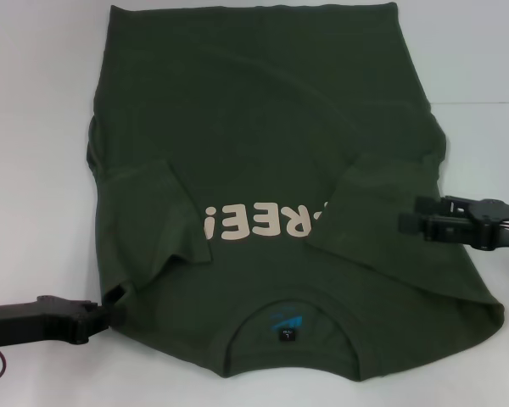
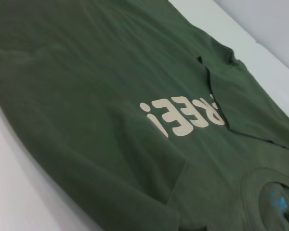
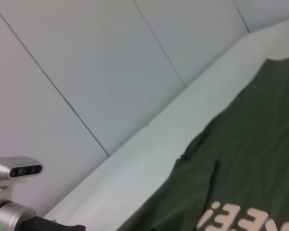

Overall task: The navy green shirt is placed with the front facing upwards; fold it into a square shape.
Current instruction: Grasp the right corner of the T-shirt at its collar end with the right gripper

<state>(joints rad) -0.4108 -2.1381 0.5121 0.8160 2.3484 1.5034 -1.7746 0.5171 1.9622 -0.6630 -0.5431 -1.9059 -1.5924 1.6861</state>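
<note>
The navy green shirt is spread on the white counter, front upwards, with the collar and the blue neck label at the edge nearest the robot. Both sleeves are folded inwards over the chest. The cream lettering is only partly seen: its first letters are covered by the folded sleeve on the right side of the shirt, and the left end is touched by the other sleeve fold.

The left gripper is seen at the shirt's near left corner, just beside the shoulder edge. Its fingers appear to be pinching the fabric edge there, but the contact is dark and hard to make out. The right gripper is held over the right folded sleeve, its two fingers spread one above the other, with nothing seen between them.

In the left wrist view only cloth and lettering are shown, no fingers. In the right wrist view the shirt is cut off by the frame.
</note>
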